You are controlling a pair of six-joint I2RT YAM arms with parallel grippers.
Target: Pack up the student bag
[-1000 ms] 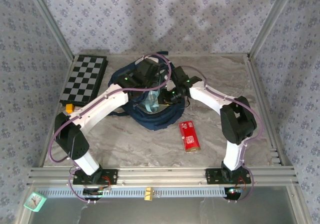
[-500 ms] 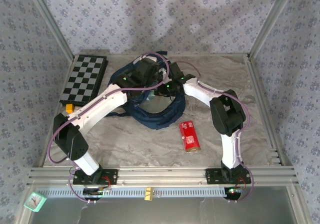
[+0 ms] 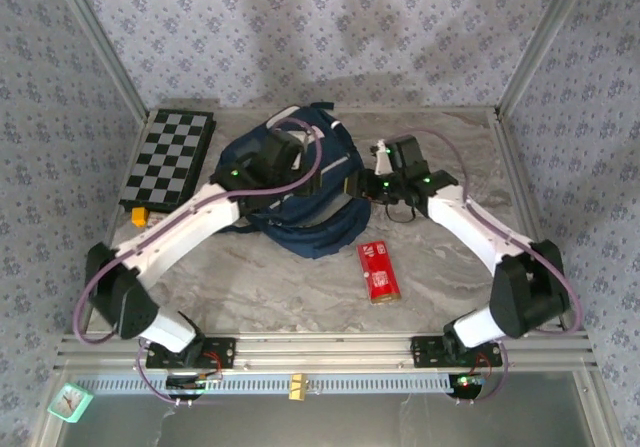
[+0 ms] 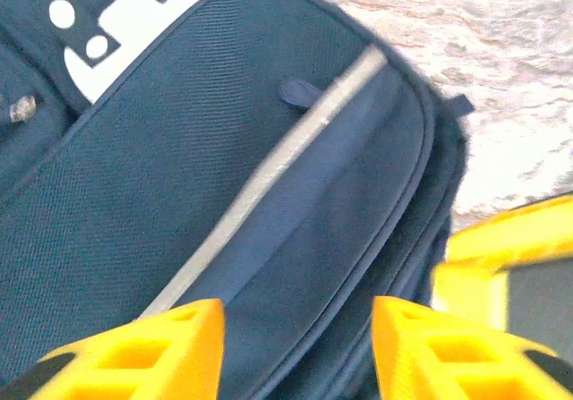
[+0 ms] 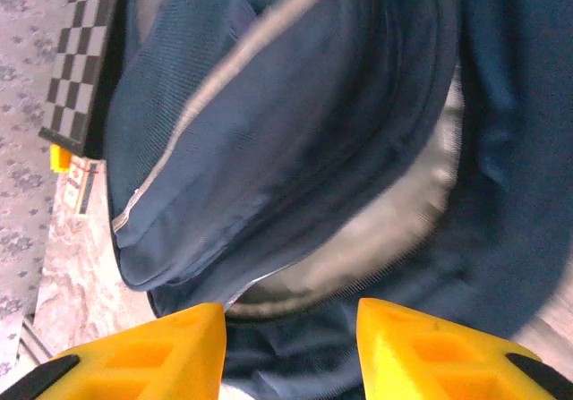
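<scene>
The student bag (image 3: pixel 305 229), navy with a pale trim stripe, lies slumped at the middle back of the table. My left gripper (image 3: pixel 305 180) hovers over its top, and in the left wrist view the gripper (image 4: pixel 300 346) is open above the bag's fabric (image 4: pixel 179 149) with nothing between the yellow fingers. My right gripper (image 3: pixel 360 185) is at the bag's right edge. It (image 5: pixel 291 346) is open too, over the bag (image 5: pixel 269 105), whose mouth gapes a little and shows grey lining (image 5: pixel 385 230).
A red box (image 3: pixel 378 270) lies on the marble table in front of the bag, to the right. A chessboard (image 3: pixel 170 154) sits at the back left, with a small yellow piece (image 3: pixel 138 216) beside its near corner. Metal frame posts edge the table.
Both grippers have opened and let go of the bag, which has dropped flatter. The right arm swung out to the right; the left arm drew back slightly.
</scene>
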